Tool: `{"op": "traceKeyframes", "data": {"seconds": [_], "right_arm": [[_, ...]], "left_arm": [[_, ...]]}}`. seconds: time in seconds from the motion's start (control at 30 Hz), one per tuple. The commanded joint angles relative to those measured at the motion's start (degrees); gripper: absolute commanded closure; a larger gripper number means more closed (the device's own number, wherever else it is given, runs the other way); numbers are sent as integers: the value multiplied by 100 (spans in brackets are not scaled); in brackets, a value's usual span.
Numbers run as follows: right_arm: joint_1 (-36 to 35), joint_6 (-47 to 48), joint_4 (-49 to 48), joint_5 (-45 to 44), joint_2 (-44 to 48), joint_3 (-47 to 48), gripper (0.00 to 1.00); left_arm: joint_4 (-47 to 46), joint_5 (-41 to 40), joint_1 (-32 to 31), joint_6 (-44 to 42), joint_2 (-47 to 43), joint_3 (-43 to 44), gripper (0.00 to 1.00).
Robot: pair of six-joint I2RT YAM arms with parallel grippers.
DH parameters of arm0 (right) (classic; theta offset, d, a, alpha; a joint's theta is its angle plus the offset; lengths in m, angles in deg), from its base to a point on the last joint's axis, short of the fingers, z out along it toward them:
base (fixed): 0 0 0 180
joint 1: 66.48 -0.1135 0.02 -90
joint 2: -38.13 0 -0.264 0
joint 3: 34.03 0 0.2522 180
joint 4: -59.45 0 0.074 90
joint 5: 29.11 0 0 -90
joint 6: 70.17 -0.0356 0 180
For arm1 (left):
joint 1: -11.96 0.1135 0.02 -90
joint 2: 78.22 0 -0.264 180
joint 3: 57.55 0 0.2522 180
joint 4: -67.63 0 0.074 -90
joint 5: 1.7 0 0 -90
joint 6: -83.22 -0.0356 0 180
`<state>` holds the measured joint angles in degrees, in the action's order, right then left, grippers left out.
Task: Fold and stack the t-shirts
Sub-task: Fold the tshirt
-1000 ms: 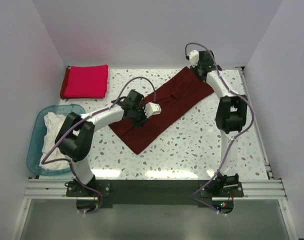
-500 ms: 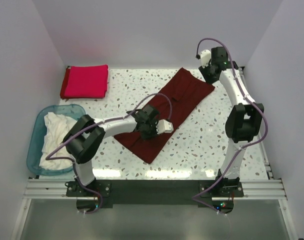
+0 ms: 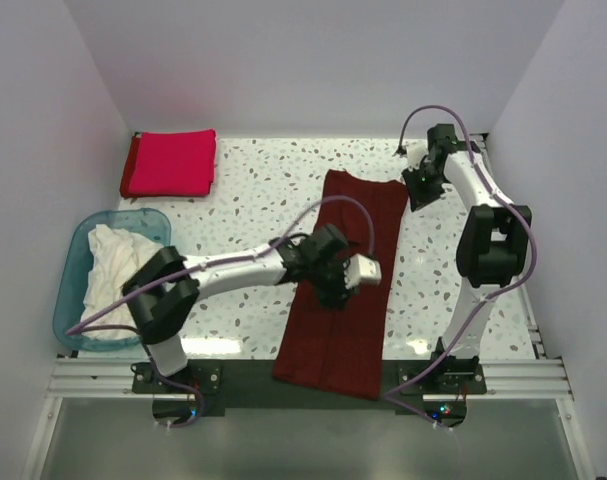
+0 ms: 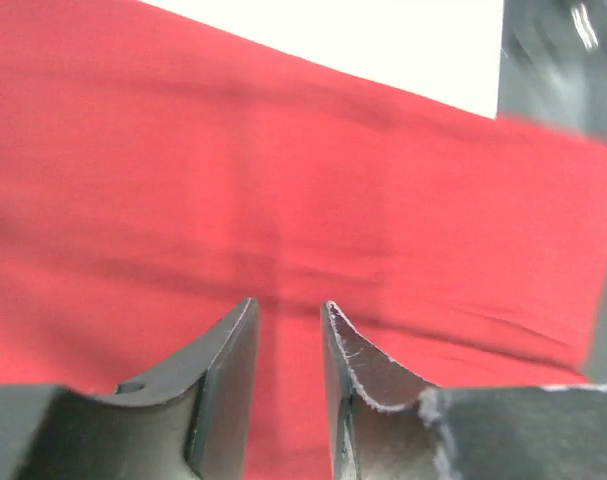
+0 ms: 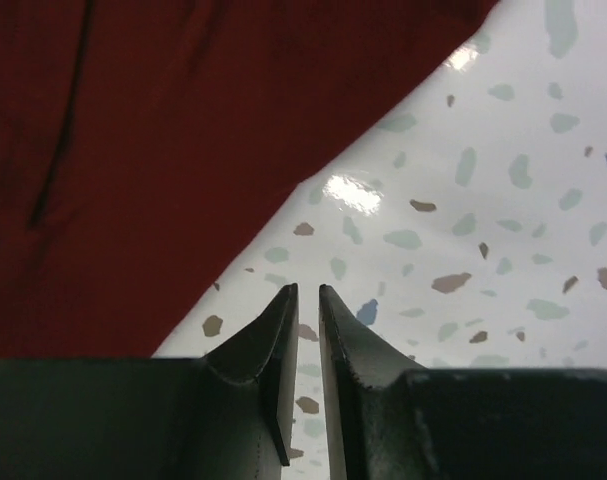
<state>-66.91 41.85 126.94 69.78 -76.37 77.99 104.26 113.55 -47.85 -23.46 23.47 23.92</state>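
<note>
- white speckled terrazzo tabletop [image 3: 428, 295] inside a pale-walled booth, with both arms reaching out from its near edge.
- left gripper [image 4: 290, 305]: jaws a narrow slit apart with nothing between them. it hovers low over the middle of the dark maroon cloth t-shirt [image 3: 333, 340], whose fabric fills the left wrist view. whether the tips touch the cloth, i cannot tell.
- right gripper [image 5: 308, 290]: jaws all but closed and empty. it sits over bare table just beside the shirt's far right edge, which cuts diagonally across the right wrist view.
- the maroon shirt lies flat as one long, narrow strip running from the far middle of the table toward the near edge. its near end hangs over onto the dark base strip between the arm mounts.
- further out, a bright crimson-red t-shirt [image 3: 170, 163] lies folded into a neat rectangle at the far left corner. white t-shirts [image 3: 108, 265] sit crumpled in a translucent blue plastic tub [image 3: 123, 214] at the left.
- step in hand, as i judge it: laying the maroon shirt out straight, ready for its crosswise folds. neither arm holds it at present.
- next move likely calls for each gripper to open and pinch a corner of one end, then carry that end over the other without dragging the strip askew. the overhanging near end looks the awkward part to reach.
</note>
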Motion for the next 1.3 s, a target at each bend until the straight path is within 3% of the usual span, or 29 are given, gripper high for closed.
{"op": "traceKeyframes", "data": {"seconds": [0.0,0.17,0.43,0.6,0.77,1.0,1.27], "right_arm": [[-124,-304,67,587,-318,255,82],[-432,-365,-153,544,-687,369,84],[-923,-40,-346,-290,-1819,861,87],[-1257,-31,-495,-782,-2576,1888,89],[-1355,-241,-610,-1134,-3323,3128,89],[-1346,-137,-1040,-1021,-2440,2998,83],[-1337,258,-997,-459,-1409,1917,79]], "left_arm": [[-1054,559,786,614,-957,-37,62],[-1443,524,1445,947,-1362,-318,60],[-1514,621,2727,1625,-1029,-433,60],[-1356,761,3431,2082,-503,-267,62],[-1250,709,3634,1968,-27,146,63],[-1619,1051,3626,2248,982,875,66],[-1909,1060,3608,2924,1976,1921,66]]}}
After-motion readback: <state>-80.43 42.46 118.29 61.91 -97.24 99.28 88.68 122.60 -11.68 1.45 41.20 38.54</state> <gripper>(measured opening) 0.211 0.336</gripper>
